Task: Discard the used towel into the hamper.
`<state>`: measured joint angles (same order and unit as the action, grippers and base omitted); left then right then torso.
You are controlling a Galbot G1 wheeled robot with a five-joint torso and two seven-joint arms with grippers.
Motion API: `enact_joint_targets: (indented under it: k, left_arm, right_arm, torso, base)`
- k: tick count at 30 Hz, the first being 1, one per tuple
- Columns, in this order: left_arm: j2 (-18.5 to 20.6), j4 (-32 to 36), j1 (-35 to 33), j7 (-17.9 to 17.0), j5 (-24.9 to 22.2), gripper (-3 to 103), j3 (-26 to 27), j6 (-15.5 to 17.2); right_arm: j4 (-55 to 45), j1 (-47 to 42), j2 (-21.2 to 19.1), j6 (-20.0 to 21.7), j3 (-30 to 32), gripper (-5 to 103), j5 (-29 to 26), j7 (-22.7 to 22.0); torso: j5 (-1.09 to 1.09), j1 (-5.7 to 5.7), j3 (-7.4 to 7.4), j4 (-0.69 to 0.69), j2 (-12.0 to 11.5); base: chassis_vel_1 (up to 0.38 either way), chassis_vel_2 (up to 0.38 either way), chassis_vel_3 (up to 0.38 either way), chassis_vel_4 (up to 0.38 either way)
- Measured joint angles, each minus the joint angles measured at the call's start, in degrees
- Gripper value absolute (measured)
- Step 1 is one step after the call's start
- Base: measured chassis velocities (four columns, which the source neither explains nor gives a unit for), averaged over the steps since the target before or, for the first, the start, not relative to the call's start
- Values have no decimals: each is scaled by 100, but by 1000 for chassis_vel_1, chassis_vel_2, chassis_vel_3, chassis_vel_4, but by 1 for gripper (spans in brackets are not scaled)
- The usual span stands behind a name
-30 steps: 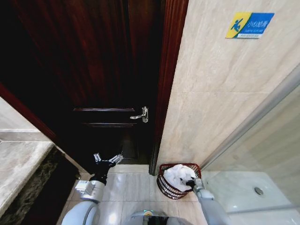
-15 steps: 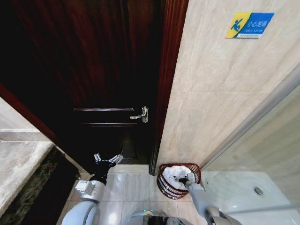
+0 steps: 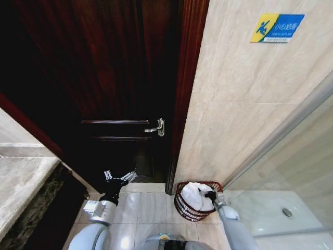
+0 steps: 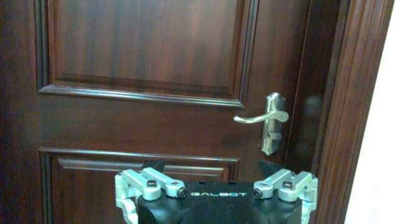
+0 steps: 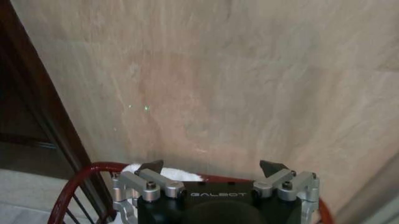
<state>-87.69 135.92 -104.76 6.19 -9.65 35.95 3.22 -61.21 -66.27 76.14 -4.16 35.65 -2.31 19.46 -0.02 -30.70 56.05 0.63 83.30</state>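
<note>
1 open right gripper (image 3: 210, 195) hovers over the towel (image 3: 193, 194) in the hamper (image 3: 183, 207) by a beige wall (image 3: 244, 99).

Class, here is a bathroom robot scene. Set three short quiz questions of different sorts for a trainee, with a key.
1. True or false: the white towel lies inside the hamper.
2. Which gripper is over the hamper: A left, B right?
3. Fill in: the left gripper faces the dark wooden ____.

Key: 1 true. 2 B; the right gripper is open above the rim, with nothing between its fingers. 3 door, whose handle is metal.
</note>
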Motion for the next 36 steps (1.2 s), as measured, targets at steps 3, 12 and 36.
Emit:
enact_joint_targets:
  k: [3,12,36]
  left_arm:
    - [0,0,0,0,0,100,0,0]
    - [0,0,0,0,0,100,0,0]
    - [0,0,0,0,0,100,0,0]
  right_arm:
    - [-482,-373,-35,20,48,100,-159,-39]
    - [-2875,-1888,272,-141,362,100,-835,-409]
    - [-7239,-4038,793,-144,1452,100,-1644,-993]
  torso:
    - [4,0,0,1,0]
    - [1,0,0,0,0]
    - [1,0,0,1,1]
  base:
    - [0,0,0,0]
    - [0,0,0,0]
    - [0,0,0,0]
